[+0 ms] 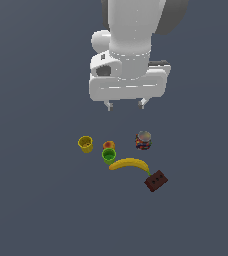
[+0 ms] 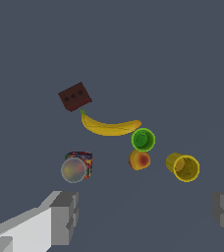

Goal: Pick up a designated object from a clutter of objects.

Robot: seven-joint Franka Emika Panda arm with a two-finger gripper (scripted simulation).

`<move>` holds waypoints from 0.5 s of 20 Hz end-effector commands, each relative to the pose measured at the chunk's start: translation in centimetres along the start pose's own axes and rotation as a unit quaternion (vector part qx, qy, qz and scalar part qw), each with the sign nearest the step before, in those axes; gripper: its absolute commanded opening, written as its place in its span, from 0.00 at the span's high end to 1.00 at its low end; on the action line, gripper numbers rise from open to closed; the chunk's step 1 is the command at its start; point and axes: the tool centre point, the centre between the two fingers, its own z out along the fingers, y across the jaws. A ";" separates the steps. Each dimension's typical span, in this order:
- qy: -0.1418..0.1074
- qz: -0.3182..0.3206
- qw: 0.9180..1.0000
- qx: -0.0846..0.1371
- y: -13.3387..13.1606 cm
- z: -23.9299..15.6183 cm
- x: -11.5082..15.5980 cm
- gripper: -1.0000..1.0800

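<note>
The long curved yellow banana [image 1: 129, 163] [image 2: 110, 127] lies flat on the grey floor, its greenish stem tip pointing toward the dark red-brown block with holes [image 1: 156, 180] [image 2: 74, 96]. Around it sit a green cup [image 1: 109, 155] [image 2: 143, 140], an orange-red fruit [image 1: 109, 145] [image 2: 139, 160], a yellow cup [image 1: 86, 144] [image 2: 183, 167] and a multicoloured can with a silver lid [image 1: 143, 140] [image 2: 76, 166]. My gripper [image 1: 125, 104] [image 2: 143, 214] hangs high above the clutter, open and empty, fingers far apart.
The grey floor [image 1: 36, 200] stretches on all sides of the small group of items. The green cup touches or nearly touches one end of the banana, with the fruit right beside it.
</note>
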 end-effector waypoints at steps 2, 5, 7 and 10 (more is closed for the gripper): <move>0.000 0.000 1.000 0.000 0.0 0.0 0.0 0.04; 0.004 -0.001 1.000 -0.002 0.6 -0.1 0.2 0.04; 0.008 0.000 1.000 -0.004 1.3 -0.2 0.4 0.04; 0.013 0.002 1.000 -0.007 2.1 -0.5 0.6 0.04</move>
